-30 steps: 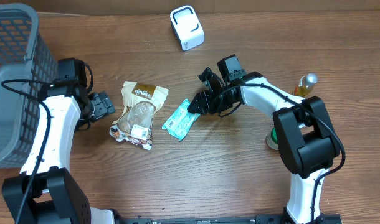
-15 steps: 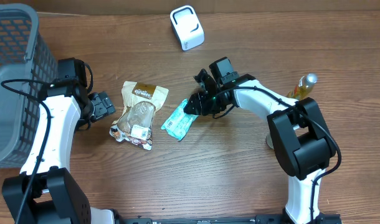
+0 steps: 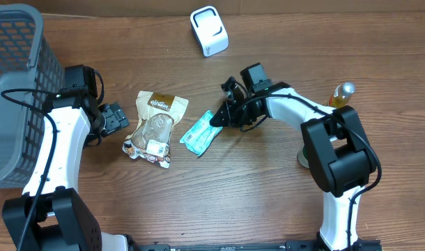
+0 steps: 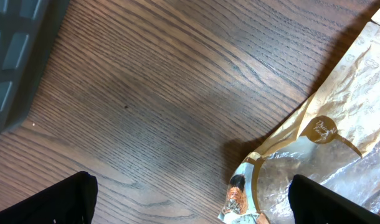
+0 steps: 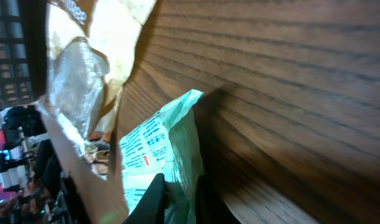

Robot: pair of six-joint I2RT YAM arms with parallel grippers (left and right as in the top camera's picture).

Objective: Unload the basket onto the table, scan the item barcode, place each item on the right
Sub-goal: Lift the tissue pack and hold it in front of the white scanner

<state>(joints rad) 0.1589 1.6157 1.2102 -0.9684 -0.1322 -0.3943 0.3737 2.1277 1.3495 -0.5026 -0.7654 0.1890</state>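
Note:
A green snack packet [image 3: 201,134] lies flat on the wooden table, just right of a brown paper bag [image 3: 155,125] with a clear window. My right gripper [image 3: 218,118] is at the packet's upper right end. In the right wrist view its dark fingers [image 5: 149,199] pinch the packet's edge [image 5: 159,143], shut on it. The white barcode scanner [image 3: 209,31] stands at the back, apart from both arms. My left gripper [image 3: 118,118] stays wide open beside the brown bag's left side [image 4: 339,143], holding nothing.
A grey mesh basket [image 3: 17,84] fills the left edge and shows as a dark corner [image 4: 15,56] in the left wrist view. A small bottle [image 3: 341,96] with a silver cap stands at the far right. A green round object [image 3: 304,157] sits by the right arm's base.
The right gripper's jaws have closed on the green packet's upper end. The left arm and the brown bag have not moved.

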